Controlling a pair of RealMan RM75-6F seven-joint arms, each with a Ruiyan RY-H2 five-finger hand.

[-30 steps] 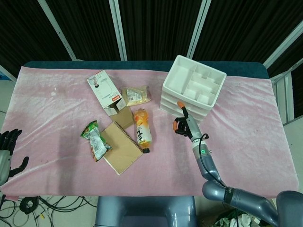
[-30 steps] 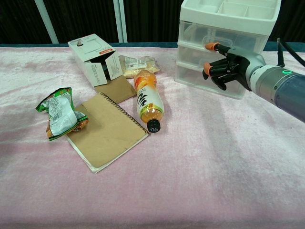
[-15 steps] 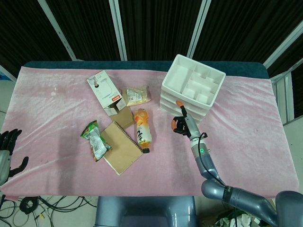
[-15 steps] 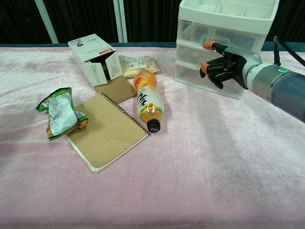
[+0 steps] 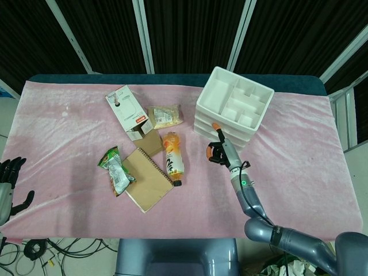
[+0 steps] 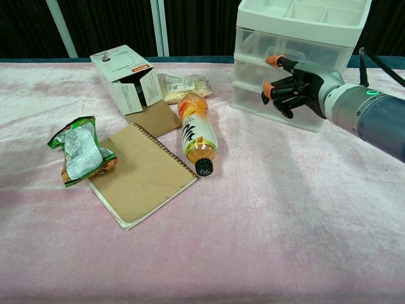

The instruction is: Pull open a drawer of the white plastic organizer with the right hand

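1. We note the white plastic organizer (image 5: pixel 234 110) at the far right of the pink cloth (image 5: pixel 299 172): 3 translucent drawers stacked under an open top tray split into compartments.
2. In the chest view the organizer (image 6: pixel 297 60) shows its drawer fronts; all 3 look closed or nearly so.
3. The right hand (image 6: pixel 293 87) sits at the drawer fronts, level with the middle drawer. Its fingers (image 6: pixel 276 90) are apart and partly curled, orange tips toward the left. We cannot tell whether they touch a drawer.
4. The head view shows the right hand (image 5: pixel 218 147) just near of the organizer, and only this view shows the left hand (image 5: pixel 10 183) at the left edge, off the cloth, fingers spread, holding nothing.
5. Left of the organizer: an orange bottle (image 6: pixel 197 132) lying down with dark characters we cannot read, a brown notebook (image 6: pixel 140 173), a green snack bag (image 6: pixel 80 149), a white carton (image 6: pixel 124 78) with a red strip, print too small to read.
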